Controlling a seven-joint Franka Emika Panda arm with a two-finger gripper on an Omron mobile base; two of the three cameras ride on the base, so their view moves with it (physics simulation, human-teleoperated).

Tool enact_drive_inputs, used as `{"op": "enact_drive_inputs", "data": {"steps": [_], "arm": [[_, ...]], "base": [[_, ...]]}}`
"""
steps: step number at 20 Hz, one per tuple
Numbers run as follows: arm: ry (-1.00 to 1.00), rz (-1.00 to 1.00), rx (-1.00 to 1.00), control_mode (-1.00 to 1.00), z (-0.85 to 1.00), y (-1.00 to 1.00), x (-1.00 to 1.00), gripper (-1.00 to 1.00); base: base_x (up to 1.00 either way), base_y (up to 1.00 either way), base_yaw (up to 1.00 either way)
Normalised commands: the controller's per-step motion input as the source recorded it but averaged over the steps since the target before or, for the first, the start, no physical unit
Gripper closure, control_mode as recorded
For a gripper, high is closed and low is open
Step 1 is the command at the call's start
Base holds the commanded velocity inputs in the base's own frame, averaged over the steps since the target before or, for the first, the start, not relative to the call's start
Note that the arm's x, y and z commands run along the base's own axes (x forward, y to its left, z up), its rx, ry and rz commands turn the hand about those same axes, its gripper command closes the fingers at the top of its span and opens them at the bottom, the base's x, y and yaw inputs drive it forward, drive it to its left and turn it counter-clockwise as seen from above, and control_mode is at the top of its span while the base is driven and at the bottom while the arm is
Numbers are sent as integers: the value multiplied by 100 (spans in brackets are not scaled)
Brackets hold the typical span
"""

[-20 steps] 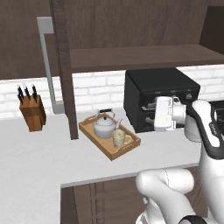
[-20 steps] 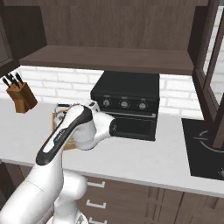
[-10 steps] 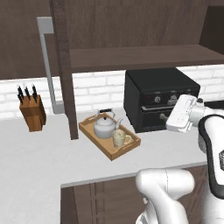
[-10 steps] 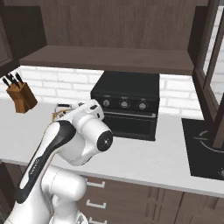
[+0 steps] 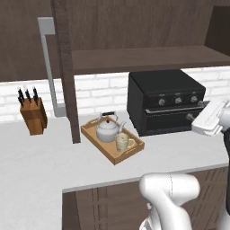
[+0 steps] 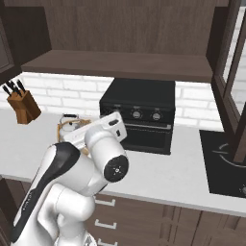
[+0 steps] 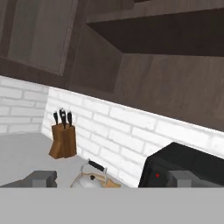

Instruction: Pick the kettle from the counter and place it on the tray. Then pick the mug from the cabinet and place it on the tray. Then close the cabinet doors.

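Kettle (image 5: pixel 107 130), rounded silver, beside tapered beige mug (image 5: pixel 121 142) on wooden tray (image 5: pixel 134 151); tool (image 7: pixel 113 179) spread, empty.

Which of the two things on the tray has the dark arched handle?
The kettle, the silver-grey rounded one at the back of the tray. The beige mug in front of it is smaller.

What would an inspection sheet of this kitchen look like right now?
Surface: pale counter, tidy.
Job's things: kettle and mug both stand on the tray; cabinet shelf bare; cabinet doors stand open.
Clutter: knife block left of the tray.
Pincer: fingers low in the hand view, apart, nothing between them.
Cables: nothing seen.
Surroundings: black oven, white brick wall, cooktop at right.
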Motion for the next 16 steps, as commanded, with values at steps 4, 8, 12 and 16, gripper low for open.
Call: {"op": "enact_drive_inputs", "data": {"steps": [4, 8, 12, 16], "arm": [[-7, 0, 0, -100, 0, -44, -4, -100], [0, 0, 1, -100, 0, -57, 0, -100], [-1, 0, 5, -100, 0, -52, 1, -100], [0, 0, 5, -100, -1, -22, 12, -100]], "base": [[0, 0, 0], [0, 0, 0], [0, 0, 0], [0, 0, 0]]}}
